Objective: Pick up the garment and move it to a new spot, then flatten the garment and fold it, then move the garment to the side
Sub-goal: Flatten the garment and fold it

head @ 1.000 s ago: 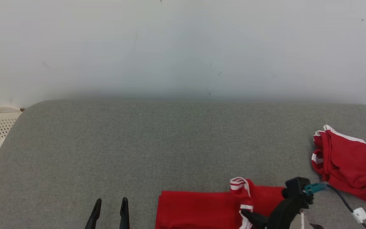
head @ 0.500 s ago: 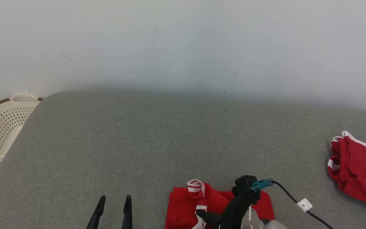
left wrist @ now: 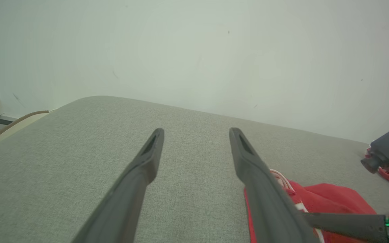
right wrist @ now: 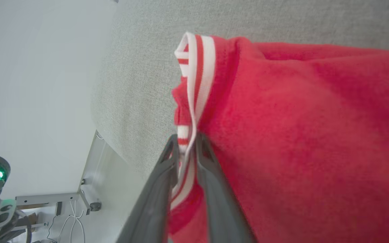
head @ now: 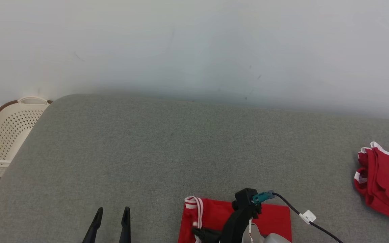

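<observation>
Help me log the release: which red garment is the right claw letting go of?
The flat garment at the near edge: the right claw is letting go of its striped trim. The crumpled garment lies apart.

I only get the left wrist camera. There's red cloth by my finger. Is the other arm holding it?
Observer: No, it is just letting go. The right gripper is opening on the red garment, its fingers slightly apart around the red-and-white striped band at its edge.
Operator: What's the curvy tan thing way over on my left?
Observer: A cream basket full of little holes, standing beside the grey surface.
Operator: Any more clothes?
Observer: A second red garment with white trim lies crumpled at the far right of the head view, apart from the first.
</observation>
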{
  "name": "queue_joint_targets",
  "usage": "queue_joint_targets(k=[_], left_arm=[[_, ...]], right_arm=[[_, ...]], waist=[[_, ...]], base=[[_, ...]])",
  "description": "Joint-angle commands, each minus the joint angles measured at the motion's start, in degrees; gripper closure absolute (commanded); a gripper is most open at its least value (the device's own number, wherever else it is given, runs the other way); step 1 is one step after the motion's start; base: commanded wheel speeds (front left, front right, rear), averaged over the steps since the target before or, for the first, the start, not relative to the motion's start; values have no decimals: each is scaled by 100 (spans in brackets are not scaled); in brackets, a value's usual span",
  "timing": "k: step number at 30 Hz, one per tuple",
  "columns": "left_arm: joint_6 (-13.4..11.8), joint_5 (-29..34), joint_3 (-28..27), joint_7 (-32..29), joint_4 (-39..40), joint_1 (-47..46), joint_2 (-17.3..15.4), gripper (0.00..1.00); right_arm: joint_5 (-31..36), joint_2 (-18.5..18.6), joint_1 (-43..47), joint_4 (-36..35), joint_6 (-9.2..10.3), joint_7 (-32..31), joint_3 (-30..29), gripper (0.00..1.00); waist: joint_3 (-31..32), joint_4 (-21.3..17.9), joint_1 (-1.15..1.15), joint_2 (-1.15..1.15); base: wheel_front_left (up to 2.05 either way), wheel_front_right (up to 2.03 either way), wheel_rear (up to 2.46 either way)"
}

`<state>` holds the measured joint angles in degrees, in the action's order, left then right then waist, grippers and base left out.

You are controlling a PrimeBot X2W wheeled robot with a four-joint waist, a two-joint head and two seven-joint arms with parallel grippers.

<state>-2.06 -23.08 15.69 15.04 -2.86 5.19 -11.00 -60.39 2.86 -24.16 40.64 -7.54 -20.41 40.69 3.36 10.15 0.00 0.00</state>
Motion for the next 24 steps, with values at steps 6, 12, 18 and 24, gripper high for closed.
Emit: queue_joint_targets(k=[6, 12, 18, 24], left_arm=[[163, 136, -221, 18, -95, -44, 83, 0], [319, 239, -454, 18, -138, 4, 183, 0], [465, 370, -684, 18, -181, 92, 296, 0], [593, 465, -944, 18, -258, 148, 373, 0]], right_arm=[[-404, -2, -226, 31, 10, 120, 409, 0], [-337, -1, -437, -120, 10, 546, 246, 0], [525, 308, -354, -312, 10, 1098, -354, 0], [1716, 620, 324, -824, 10, 1688, -1367, 0]], waist=[[33, -79, 0, 0], [83, -223, 0, 0], [151, -384, 0, 0], [233, -524, 0, 0]], base=[[0, 0, 0], [0, 0, 0], [0, 0, 0], [0, 0, 0]])
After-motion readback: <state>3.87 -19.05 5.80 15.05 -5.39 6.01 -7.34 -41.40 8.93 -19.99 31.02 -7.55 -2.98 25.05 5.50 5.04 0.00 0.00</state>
